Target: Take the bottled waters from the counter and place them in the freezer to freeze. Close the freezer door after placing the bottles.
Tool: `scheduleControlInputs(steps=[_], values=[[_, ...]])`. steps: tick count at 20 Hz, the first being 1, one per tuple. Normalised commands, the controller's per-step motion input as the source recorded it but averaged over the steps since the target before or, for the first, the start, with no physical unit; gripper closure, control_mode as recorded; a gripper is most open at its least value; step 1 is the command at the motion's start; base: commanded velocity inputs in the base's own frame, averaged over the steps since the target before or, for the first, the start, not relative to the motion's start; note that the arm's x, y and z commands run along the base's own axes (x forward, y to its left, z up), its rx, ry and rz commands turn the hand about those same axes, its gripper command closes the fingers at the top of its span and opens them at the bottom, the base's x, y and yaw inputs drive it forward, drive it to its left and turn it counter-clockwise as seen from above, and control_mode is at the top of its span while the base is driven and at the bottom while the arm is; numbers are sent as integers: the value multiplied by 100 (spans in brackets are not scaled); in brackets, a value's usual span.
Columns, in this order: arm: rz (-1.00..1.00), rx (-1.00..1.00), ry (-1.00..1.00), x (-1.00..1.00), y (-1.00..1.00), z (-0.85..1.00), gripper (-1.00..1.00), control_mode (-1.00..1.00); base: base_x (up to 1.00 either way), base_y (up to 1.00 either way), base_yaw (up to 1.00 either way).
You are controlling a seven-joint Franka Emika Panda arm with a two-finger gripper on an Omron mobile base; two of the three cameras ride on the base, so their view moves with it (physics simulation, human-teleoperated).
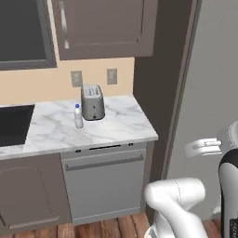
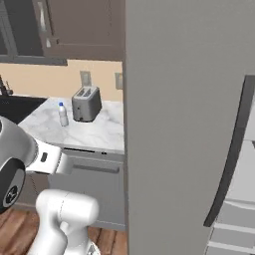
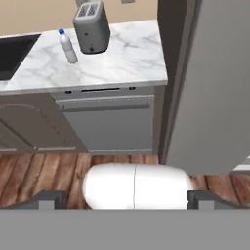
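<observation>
your pincer [image 3: 126, 200] stands spread wide and empty, its dark tips well apart above the wooden floor [image 3: 44, 173]. beyond it you see the grey dishwasher front [image 3: 105, 124] under the marble counter [image 3: 127, 61]. on that counter the white bottle with the blue cap [image 3: 68, 47] stands upright just beside the toaster [image 3: 91, 27], on the sink [image 3: 12, 53] side. to the right, the freezer door [image 2: 184, 124] stands swung open, white shelves [image 2: 239, 211] visible past its dark handle [image 2: 231, 149].

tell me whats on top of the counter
On the counter stand a toaster and, beside it, a white bottle with a blue cap. Whatever sits directly behind the toaster is covered.
</observation>
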Motion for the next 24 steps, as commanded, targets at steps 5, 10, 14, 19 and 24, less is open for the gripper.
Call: scheduleControlInputs(steps=[5, 10, 14, 19, 24], values=[[0, 0, 0, 0, 0, 0, -100, 100, 2, 100, 5], [0, 0, 0, 0, 0, 0, -100, 100, 21, 99, 0], [0, 0, 0, 0, 0, 0, -100, 100, 33, 99, 0], [0, 0, 0, 0, 0, 0, -100, 100, 39, 96, -4], [0, 0, 0, 0, 0, 0, -100, 100, 55, 39, -13]])
